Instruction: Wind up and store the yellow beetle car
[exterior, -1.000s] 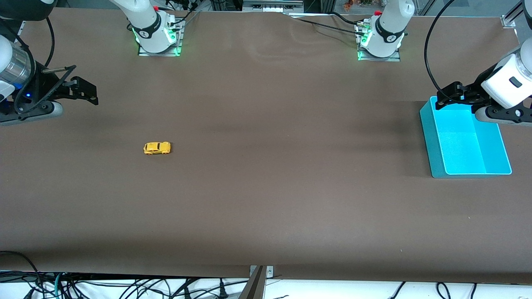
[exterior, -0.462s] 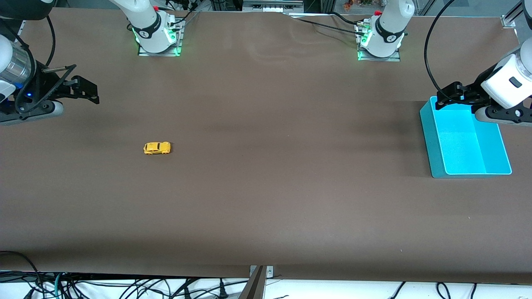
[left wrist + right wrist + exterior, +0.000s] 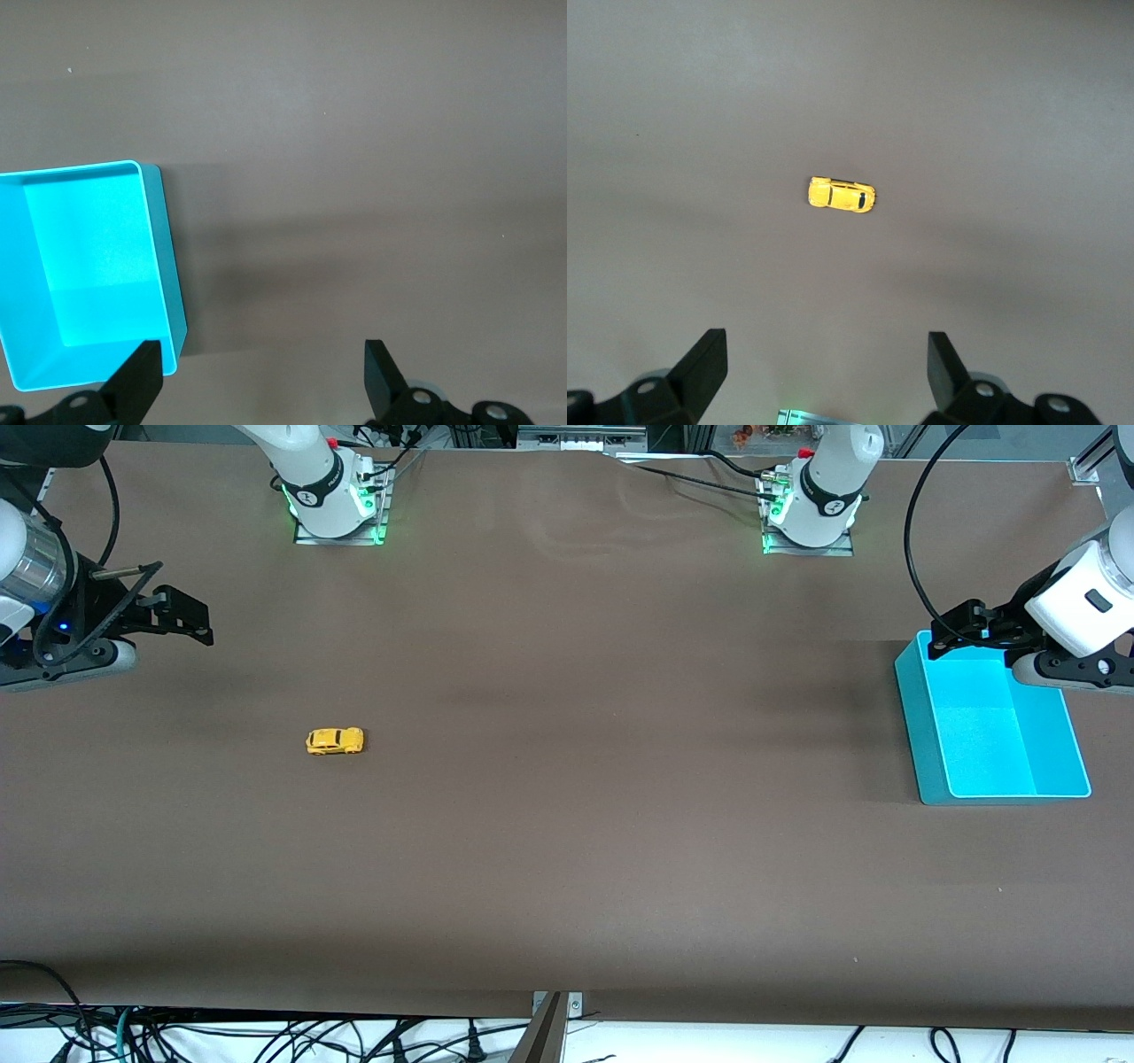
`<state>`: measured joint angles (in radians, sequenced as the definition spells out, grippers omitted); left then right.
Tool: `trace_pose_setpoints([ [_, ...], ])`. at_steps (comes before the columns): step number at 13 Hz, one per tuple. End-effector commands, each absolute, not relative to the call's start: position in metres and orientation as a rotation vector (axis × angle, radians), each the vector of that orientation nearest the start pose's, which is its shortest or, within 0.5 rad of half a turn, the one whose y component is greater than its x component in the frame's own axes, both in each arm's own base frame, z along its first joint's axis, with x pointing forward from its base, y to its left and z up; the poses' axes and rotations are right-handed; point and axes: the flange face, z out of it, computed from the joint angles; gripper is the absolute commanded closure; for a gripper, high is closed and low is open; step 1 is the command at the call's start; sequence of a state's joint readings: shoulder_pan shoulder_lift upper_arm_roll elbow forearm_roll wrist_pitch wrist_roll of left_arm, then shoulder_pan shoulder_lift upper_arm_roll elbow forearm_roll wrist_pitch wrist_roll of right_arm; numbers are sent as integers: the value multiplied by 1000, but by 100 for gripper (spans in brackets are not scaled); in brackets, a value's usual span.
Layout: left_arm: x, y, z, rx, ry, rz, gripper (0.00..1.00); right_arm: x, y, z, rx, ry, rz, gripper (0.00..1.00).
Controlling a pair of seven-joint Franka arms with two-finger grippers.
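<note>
The yellow beetle car (image 3: 335,740) stands on its wheels on the brown table toward the right arm's end; it also shows in the right wrist view (image 3: 842,195). My right gripper (image 3: 184,618) is open and empty, up in the air at the right arm's end of the table, well apart from the car. The cyan bin (image 3: 992,722) sits open and empty at the left arm's end; it also shows in the left wrist view (image 3: 89,266). My left gripper (image 3: 961,627) is open and empty, over the bin's corner nearest the robot bases.
The two arm bases (image 3: 335,500) (image 3: 811,509) stand along the table's edge farthest from the front camera. Cables (image 3: 266,1041) hang past the table's front edge. The brown tabletop (image 3: 620,779) stretches bare between the car and the bin.
The right gripper has crept very slightly toward the table's middle. The car, bin and left arm have not moved.
</note>
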<state>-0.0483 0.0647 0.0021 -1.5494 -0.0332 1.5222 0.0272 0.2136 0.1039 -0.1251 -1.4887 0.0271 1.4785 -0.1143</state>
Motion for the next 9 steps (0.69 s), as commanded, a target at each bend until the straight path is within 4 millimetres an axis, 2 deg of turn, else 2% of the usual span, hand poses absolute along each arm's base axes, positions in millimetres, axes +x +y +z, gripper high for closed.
trace_pose_setpoints([
  [1, 567, -28, 597, -3143, 155, 155, 0, 560, 57, 603, -3078, -337, 181, 0],
  [9, 567, -28, 597, -3143, 152, 155, 0, 559, 59, 604, -3078, -347, 184, 0],
])
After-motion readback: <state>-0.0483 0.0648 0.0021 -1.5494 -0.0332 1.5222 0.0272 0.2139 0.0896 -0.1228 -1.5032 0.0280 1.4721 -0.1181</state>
